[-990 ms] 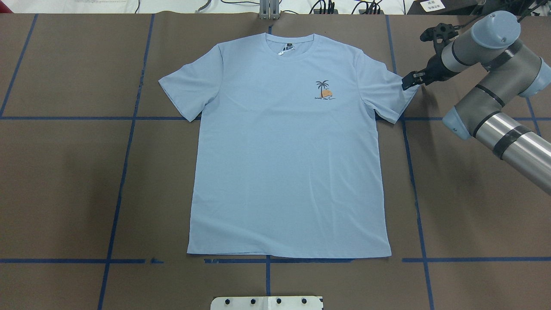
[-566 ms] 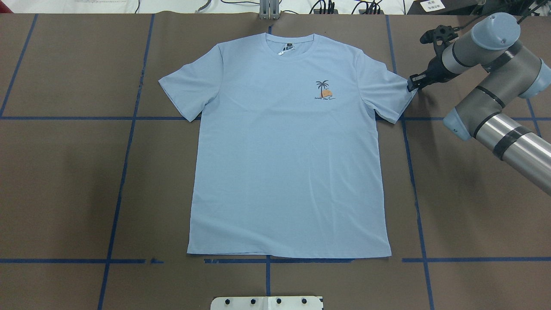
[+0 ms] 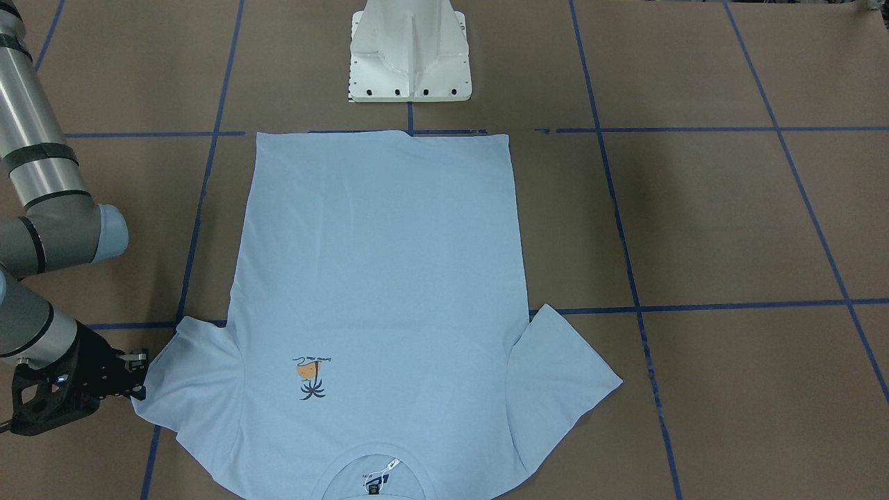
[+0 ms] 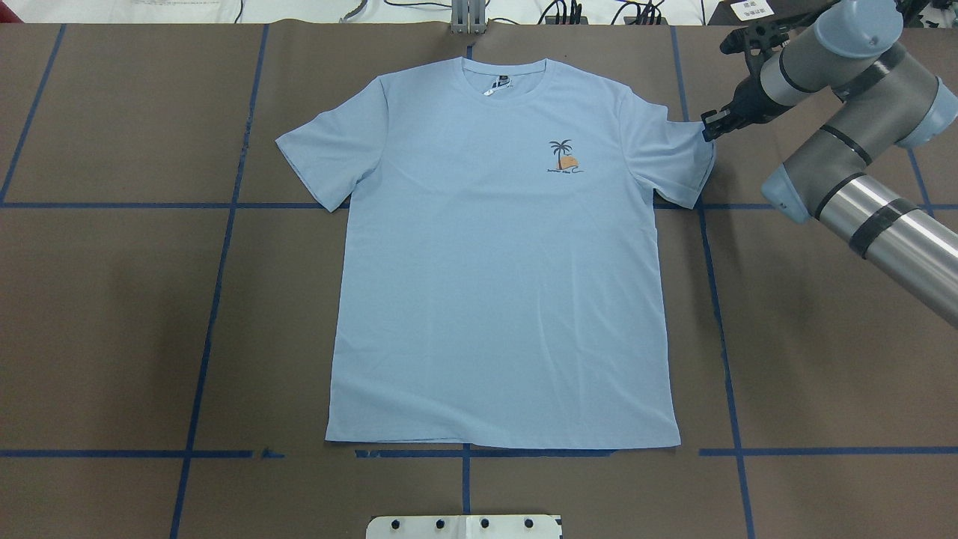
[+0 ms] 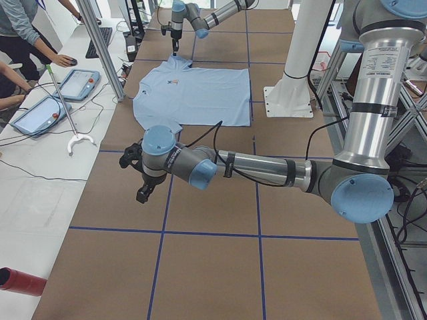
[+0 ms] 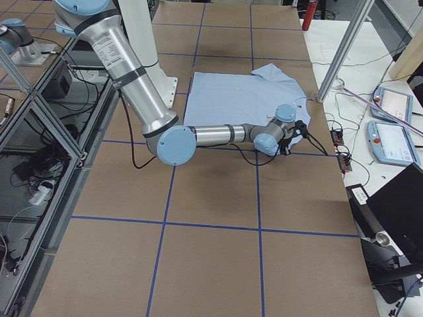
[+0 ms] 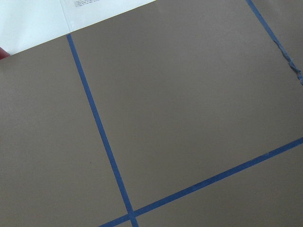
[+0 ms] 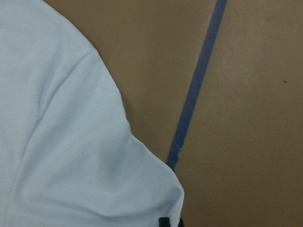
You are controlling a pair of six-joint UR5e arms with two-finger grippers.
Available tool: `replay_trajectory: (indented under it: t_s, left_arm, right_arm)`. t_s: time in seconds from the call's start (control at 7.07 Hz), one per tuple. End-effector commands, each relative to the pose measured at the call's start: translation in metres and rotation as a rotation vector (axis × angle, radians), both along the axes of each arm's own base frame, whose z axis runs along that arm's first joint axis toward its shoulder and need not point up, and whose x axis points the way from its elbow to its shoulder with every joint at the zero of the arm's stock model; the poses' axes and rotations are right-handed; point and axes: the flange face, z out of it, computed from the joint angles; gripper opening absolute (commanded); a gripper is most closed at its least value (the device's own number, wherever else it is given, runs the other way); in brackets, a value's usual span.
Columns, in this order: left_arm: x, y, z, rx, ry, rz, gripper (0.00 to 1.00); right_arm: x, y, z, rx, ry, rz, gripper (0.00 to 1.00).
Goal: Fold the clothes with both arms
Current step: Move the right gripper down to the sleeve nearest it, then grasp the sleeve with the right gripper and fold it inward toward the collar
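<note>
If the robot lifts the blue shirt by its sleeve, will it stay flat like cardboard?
Probably not. The T-shirt looks thin and puckers where the right gripper pinches its sleeve, so it should droop. It likely weighs little, and its body may drag along the table.

no legible text, lettering on T-shirt [image 4: 494, 299] too small to read

Soft, even light is falling from above onto the worktop [image 4: 112, 112], leaving no hard shadows. In the overhead view a broad dim patch is darkening the worktop toward its left edge, and the right arm [image 4: 861, 150] is casting a faint, blurred shadow near the far right corner. Highlights are gleaming on the arm's silver tube. The side views are splaying upright posts [image 5: 101, 50] outward. The right wrist view is rendering the shirt [image 8: 71, 156] soft and cool-tinted.
</note>
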Motion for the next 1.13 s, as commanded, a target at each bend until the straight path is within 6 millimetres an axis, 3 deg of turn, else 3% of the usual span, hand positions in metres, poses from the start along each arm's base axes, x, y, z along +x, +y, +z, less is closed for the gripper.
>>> replay_trajectory:
  t_s: [0.0,0.14,0.42,0.57,0.71,0.99]
  left_arm:
    - [0.0,0.001,0.001,0.0,-0.001,0.001,1.0]
    - [0.0,0.001,0.0,0.002,-0.001,0.001,1.0]
    - [0.0,0.0,-0.002,0.006,-0.001,0.001,1.0]
    - [0.0,-0.001,-0.003,0.007,0.0,0.001,1.0]
    - [0.0,-0.001,-0.004,0.007,0.0,0.0,1.0]
    - [0.001,-0.001,-0.006,0.012,0.0,0.001,1.0]
  right_arm:
    - [-0.024,0.012,-0.06,0.035,-0.046,-0.054,0.0]
    - [-0.059,0.02,-0.085,0.046,-0.049,-0.09,0.0]
    - [-0.145,0.021,-0.159,0.042,0.058,0.016,0.0]
    - [-0.174,0.001,-0.184,0.037,0.093,0.028,0.0]
    - [-0.183,-0.013,-0.184,0.038,0.134,0.057,0.0]
    - [-0.186,-0.014,-0.174,0.032,0.156,0.064,0.0]
